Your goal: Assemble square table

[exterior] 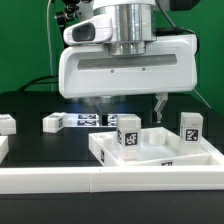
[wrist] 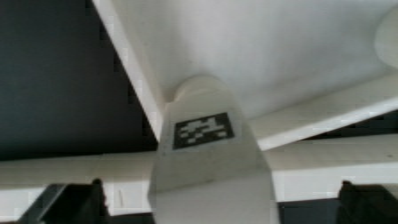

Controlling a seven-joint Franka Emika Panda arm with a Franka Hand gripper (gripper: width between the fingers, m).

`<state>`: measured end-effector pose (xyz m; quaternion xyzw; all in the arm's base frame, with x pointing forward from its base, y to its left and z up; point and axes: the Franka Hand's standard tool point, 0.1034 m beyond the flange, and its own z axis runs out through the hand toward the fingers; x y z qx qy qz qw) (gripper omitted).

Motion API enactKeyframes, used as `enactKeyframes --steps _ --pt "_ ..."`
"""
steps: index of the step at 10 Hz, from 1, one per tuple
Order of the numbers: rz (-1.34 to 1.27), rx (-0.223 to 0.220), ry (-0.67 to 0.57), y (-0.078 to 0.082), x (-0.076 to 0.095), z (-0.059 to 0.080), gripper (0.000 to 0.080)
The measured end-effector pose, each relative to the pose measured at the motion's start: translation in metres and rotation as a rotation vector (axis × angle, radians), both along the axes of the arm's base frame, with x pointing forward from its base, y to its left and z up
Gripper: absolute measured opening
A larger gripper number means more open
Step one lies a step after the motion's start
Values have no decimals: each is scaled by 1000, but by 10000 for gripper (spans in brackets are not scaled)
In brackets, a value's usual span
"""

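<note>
While the arm hangs low over the desk [exterior: 30,105], the end effector [exterior: 133,100] sits just above the table top [exterior: 155,155], fingers [exterior: 160,103] pointing down. Wrist view: one white leg [wrist: 210,150] stands between the two dark fingertips [wrist: 68,198], tagged face toward the camera. Fingertips show well out to either side of the leg with visible gaps, so the end effector looks spread wide and grips nothing that I can see. Whether the pads touch the leg: cannot tell, view is blurred.

Directly under the end effector in the exterior view: a tagged leg [exterior: 128,135] standing upright in the tray-like table top, near its front rim. Cannot say for certain it is the same leg as in the wrist view. Beyond it the raised rim of the top runs diagonally across the wrist view.

Further out, to the exterior view's right of the end effector: a second leg [exterior: 191,127], upright, at the front right corner of the top.

To the exterior view's left of the end effector, on the black desk: a leg [exterior: 54,122] lying flat, and another leg [exterior: 7,123] at the frame edge, well apart. Behind the end effector: the marker board [exterior: 90,120], flat on the desk.

Nearest the camera: the long white rail [exterior: 100,182] along the desk edge.
</note>
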<state>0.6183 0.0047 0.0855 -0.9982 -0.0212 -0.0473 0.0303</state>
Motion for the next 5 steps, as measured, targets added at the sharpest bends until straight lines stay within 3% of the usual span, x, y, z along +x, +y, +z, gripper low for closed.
enactKeyframes --steps 3,5 --pt "53 -10 -3 0 0 0 649" --pt "53 -10 -3 0 0 0 425"
